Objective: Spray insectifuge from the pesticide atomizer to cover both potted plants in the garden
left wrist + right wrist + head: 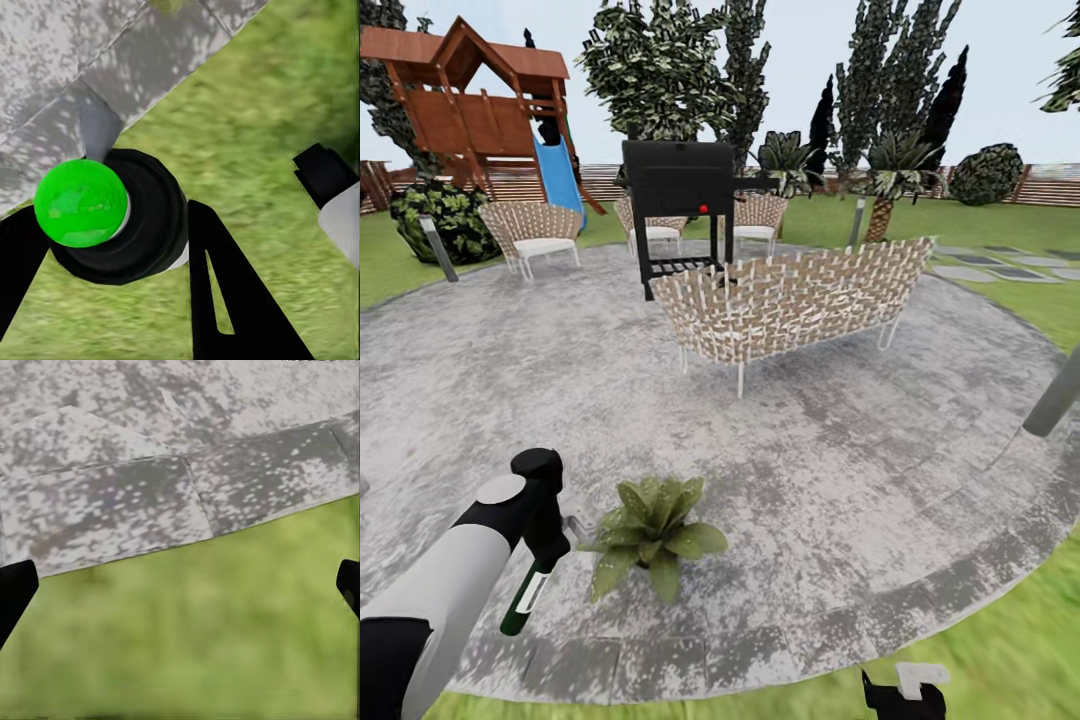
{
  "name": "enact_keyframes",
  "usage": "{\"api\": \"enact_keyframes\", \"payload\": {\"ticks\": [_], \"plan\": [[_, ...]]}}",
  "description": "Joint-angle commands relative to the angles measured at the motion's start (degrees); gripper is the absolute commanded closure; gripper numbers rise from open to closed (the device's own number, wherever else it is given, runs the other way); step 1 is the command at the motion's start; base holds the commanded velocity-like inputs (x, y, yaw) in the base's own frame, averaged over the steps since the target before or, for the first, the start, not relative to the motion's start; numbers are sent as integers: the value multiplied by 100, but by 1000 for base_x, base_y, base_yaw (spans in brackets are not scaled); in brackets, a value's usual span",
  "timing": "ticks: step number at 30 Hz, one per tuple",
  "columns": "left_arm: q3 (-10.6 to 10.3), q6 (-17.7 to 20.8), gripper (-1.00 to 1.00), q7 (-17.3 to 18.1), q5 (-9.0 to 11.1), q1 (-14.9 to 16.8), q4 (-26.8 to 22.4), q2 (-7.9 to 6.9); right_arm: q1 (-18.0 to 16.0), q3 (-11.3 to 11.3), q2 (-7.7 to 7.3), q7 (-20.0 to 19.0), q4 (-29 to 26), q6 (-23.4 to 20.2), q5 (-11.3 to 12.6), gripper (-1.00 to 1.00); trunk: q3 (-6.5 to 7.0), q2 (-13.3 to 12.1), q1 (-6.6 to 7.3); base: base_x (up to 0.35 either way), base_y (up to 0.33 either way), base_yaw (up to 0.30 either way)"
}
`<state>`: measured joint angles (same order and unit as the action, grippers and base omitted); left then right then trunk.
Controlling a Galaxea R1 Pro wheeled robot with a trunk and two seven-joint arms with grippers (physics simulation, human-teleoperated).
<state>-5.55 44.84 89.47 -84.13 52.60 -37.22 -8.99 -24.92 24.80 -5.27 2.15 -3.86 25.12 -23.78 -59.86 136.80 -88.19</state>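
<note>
Left gripper [538,560] pinches the atomizer [525,600] just beside a potted plant [652,528] on the paving [840,450]; right gripper [180,585] hangs spread. Spraying step: next, aim the nozzle at the leaves.

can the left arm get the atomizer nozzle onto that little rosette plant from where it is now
Probably yes. The left tool holds the pesticide atomizer just beside the potted plant, with only bare grey paving between them. The woven sofa stands well behind, not blocking.
</note>
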Motion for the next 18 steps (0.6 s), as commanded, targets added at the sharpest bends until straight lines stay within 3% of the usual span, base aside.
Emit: {"api": "enact_keyframes", "payload": {"ticks": [1,5,12,18], "plan": [[-21,60,100,53,-34,5,-4,-4,0,34,0,22,8,19,-60,-100,-5,3,3,-145,-233,274],[-15,60,100,53,-34,5,-4,5,1,34,0,22,8,19,-64,-100,-5,3,3,56,-238,245],[-16,66,100,53,-34,5,-6,0,1,25,-2,14,8,19,-65,-100,-5,3,3,152,-246,30],[1,73,100,53,-40,13,-7,-15,-2,30,0,14,8,19,-65,-100,-5,3,3,-77,-265,70]]}}
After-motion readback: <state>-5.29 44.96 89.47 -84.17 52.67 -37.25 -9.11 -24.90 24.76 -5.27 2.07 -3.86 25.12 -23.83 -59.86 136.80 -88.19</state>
